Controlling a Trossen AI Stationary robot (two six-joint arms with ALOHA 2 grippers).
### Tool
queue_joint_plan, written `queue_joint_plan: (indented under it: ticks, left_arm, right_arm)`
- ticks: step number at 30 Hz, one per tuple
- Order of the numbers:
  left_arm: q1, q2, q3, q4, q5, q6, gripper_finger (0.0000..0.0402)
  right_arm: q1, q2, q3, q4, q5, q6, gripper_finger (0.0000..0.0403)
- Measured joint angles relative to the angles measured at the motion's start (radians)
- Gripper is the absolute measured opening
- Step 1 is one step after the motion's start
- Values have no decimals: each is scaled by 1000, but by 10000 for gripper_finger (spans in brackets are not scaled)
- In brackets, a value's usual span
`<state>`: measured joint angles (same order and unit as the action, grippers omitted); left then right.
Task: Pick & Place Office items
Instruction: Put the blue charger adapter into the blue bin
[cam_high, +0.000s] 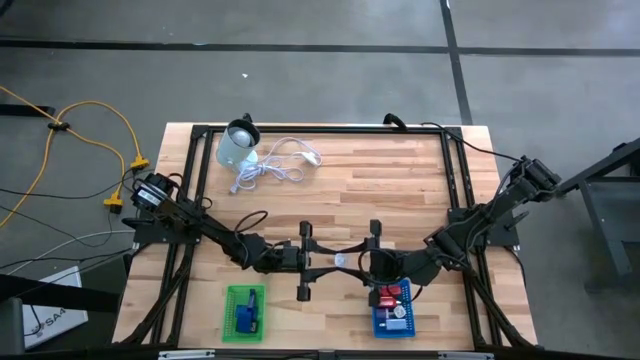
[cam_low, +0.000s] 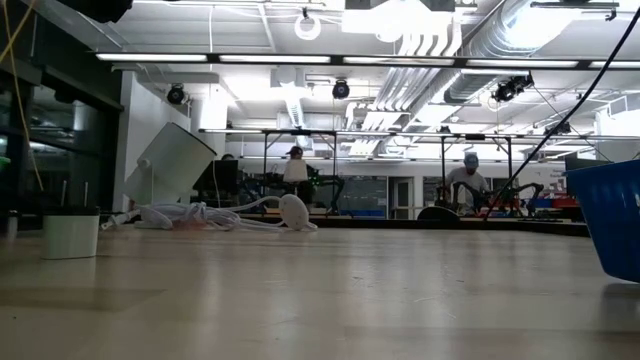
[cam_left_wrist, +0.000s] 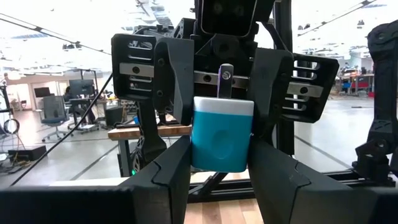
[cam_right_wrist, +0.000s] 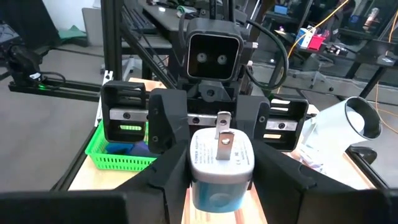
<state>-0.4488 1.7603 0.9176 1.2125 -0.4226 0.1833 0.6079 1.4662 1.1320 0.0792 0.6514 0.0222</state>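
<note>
Above the middle of the worktop (cam_high: 400, 180), the left claw (cam_left_wrist: 219, 163) and right claw (cam_right_wrist: 221, 180) face each other, both clamped on one small blue-and-white plug adapter (cam_left_wrist: 222, 134) between them. If one lets go early, or they pull unevenly, the adapter could twist loose and drop short of the blue basket (cam_high: 392, 320) or green basket (cam_high: 244, 312).
</note>
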Motion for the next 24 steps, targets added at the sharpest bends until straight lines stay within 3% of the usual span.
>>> queue_joint_plan:
  ticks: [11, 19, 24]
  left_arm:
    - [0, 0, 0, 0, 1, 3, 133]
    - [0, 0, 0, 0, 1, 1, 133]
    - [0, 0, 0, 0, 1, 2, 133]
  right_arm:
    - [0, -1, 0, 0, -1, 0, 128]
    - [0, -1, 0, 0, -1, 0, 144]
    - [1, -2, 0, 0, -1, 0, 123]
